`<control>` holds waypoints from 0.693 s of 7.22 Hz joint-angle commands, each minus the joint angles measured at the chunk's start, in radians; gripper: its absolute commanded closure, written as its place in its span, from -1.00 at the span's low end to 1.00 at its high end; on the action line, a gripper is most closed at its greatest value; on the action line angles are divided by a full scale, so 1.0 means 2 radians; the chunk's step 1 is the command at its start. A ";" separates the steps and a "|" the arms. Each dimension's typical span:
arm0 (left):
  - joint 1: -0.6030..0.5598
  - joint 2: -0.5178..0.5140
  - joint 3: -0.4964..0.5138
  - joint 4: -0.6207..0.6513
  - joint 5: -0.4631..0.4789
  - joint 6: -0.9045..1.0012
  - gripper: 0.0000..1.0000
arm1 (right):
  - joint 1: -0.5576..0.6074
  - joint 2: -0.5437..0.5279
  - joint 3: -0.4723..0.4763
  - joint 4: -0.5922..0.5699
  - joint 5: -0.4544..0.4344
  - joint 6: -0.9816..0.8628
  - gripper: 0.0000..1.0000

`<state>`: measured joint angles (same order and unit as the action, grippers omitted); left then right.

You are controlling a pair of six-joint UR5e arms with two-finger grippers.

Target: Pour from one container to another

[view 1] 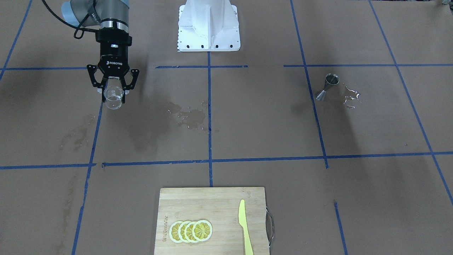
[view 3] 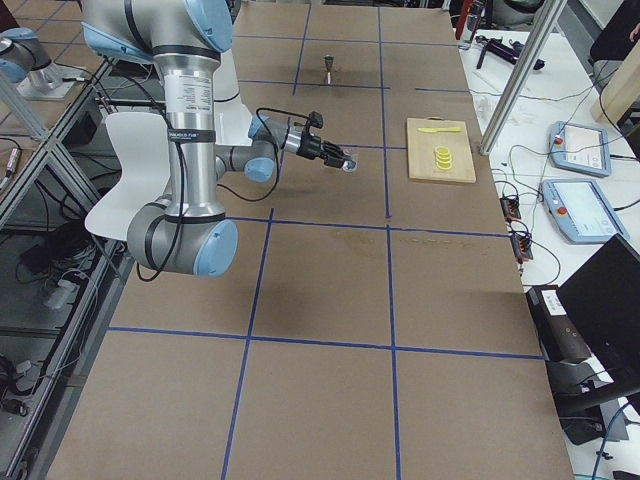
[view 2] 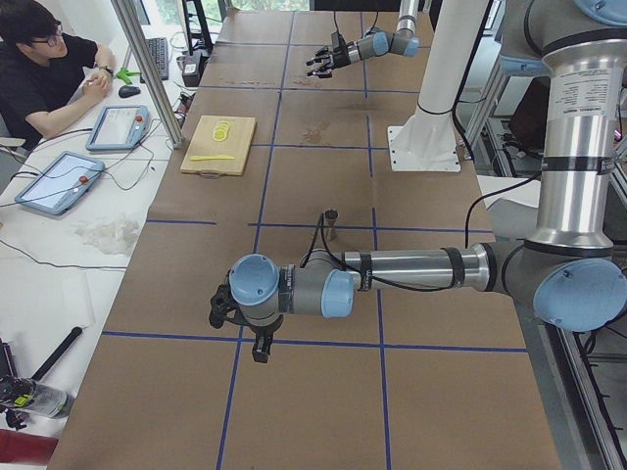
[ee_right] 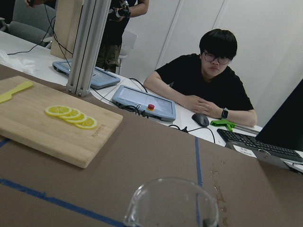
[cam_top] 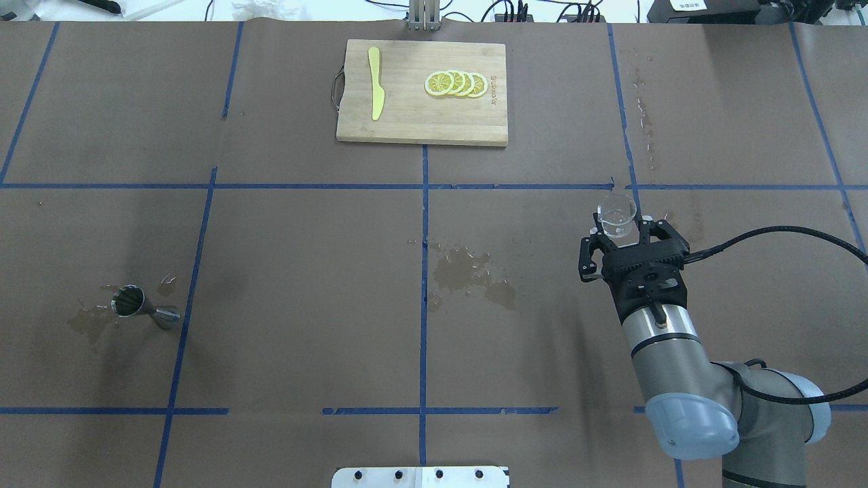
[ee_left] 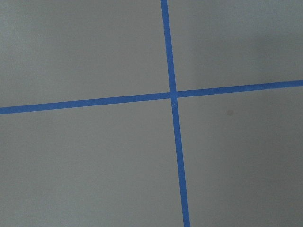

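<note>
Clock is on the overhead view, 12 pointing away from the robot.

Nearest you have the left gripper (view 2: pixel 220 311), parked high past the 9 o'clock end of the table, probably so it's out of the pour path. Its arm is stretched out flat and its wrist camera looks straight down at a tape cross (ee_left: pixel 173 94). It shows only in the side view, with the claw spread.

The jigger (cam_top: pixel 139 306) stands upright at 9 with its mouth up, so it reads as the receiver. There's a wet patch (cam_top: pixel 88 318) beside it.

The right gripper (cam_top: pixel 620 227) at 3 is pinching the glass beaker (cam_top: pixel 616 213) by its sides. The spout faces sideways, towards the jigger, probably so a wrist roll can tip it. The beaker is upright and looks raised off the table. I can't tell the fill level. The forearm reaches forward, with the wrist about level and the tool axis horizontal.

The beaker and jigger are well apart, so you need a long traverse towards 9 before any tilt. The puddle (cam_top: pixel 475 274) near centre suggests splash risk.

Farthest, at 12, is the cutting board (cam_top: pixel 420 129) with the lemon slices (cam_top: pixel 458 83) and the yellow knife (cam_top: pixel 375 91). It looks unrelated to the pour.
</note>
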<state>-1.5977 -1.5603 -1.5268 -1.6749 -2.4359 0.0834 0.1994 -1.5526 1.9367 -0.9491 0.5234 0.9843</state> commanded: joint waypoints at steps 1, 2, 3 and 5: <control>0.000 -0.002 -0.001 0.000 0.000 0.000 -1.00 | -0.001 -0.021 -0.117 0.202 -0.002 0.005 1.00; 0.000 -0.002 0.000 0.000 0.000 0.000 -1.00 | -0.002 -0.021 -0.147 0.265 -0.004 0.005 1.00; 0.000 -0.002 0.000 0.000 -0.001 0.000 -1.00 | -0.003 -0.022 -0.166 0.277 -0.005 0.006 1.00; 0.000 -0.002 -0.001 0.000 -0.001 0.000 -1.00 | -0.003 -0.034 -0.202 0.317 -0.003 0.033 1.00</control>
<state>-1.5969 -1.5646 -1.5267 -1.6751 -2.4373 0.0828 0.1940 -1.6037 1.5748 -0.3629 0.5156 1.0307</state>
